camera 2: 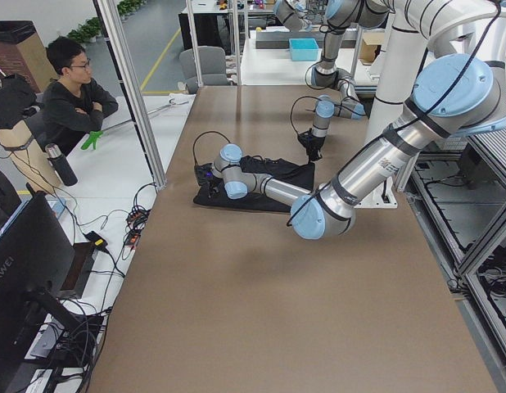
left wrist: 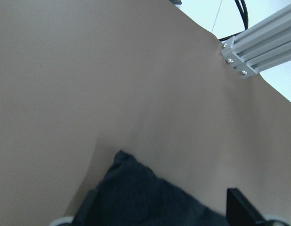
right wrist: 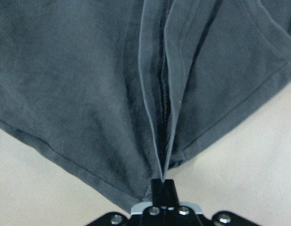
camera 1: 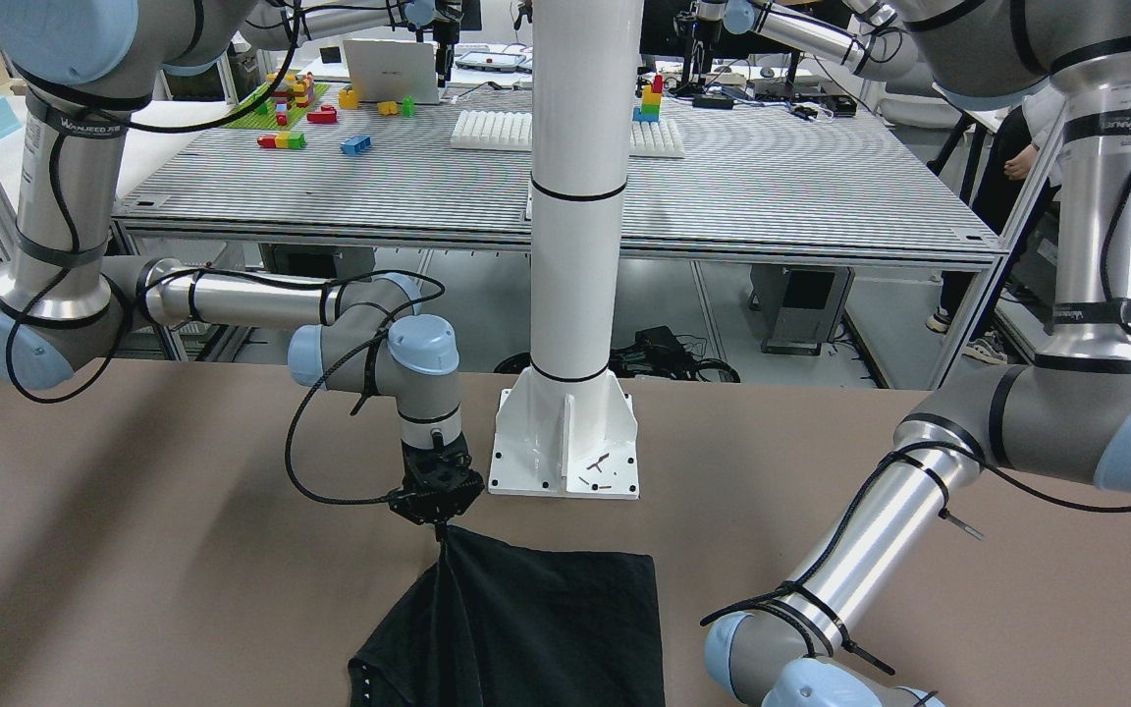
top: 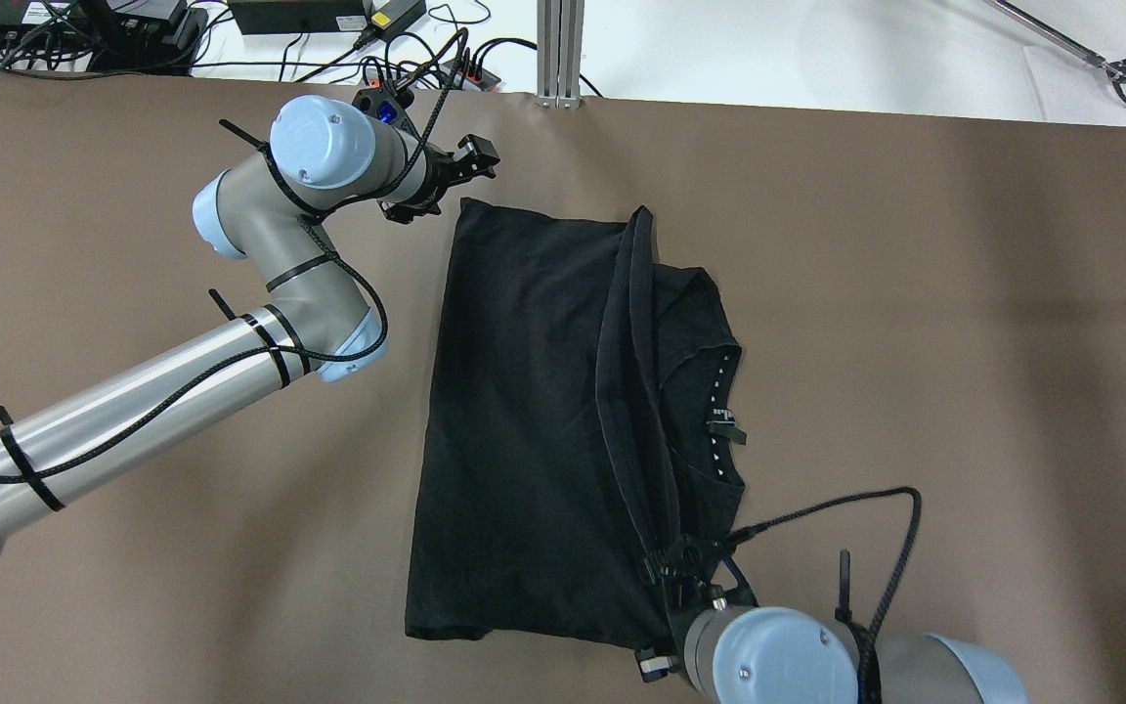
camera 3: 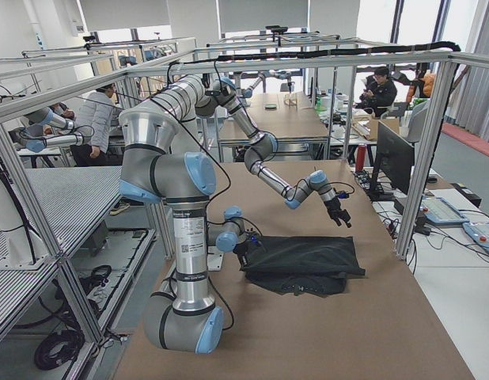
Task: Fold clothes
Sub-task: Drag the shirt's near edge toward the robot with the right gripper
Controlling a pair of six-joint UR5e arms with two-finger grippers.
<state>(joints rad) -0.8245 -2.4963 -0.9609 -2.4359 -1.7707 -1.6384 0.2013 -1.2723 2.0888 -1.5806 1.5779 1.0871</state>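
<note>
You had a plain brown table (top: 915, 293) in front of you, matte and even in colour across its whole top. On it lay a black shirt (top: 524, 411), spread mostly flat near the middle, its collar toward the robot's right. Most of the cloth rested on the surface, but one long ridge ran across it, raised off the table, and the part by the collar sat bunched beside that ridge. At the robot's edge, near the shirt, the central column's white base plate (camera 1: 565, 447) stood on the table, with a few small dark pieces (camera 1: 597, 471) lying on it.
</note>
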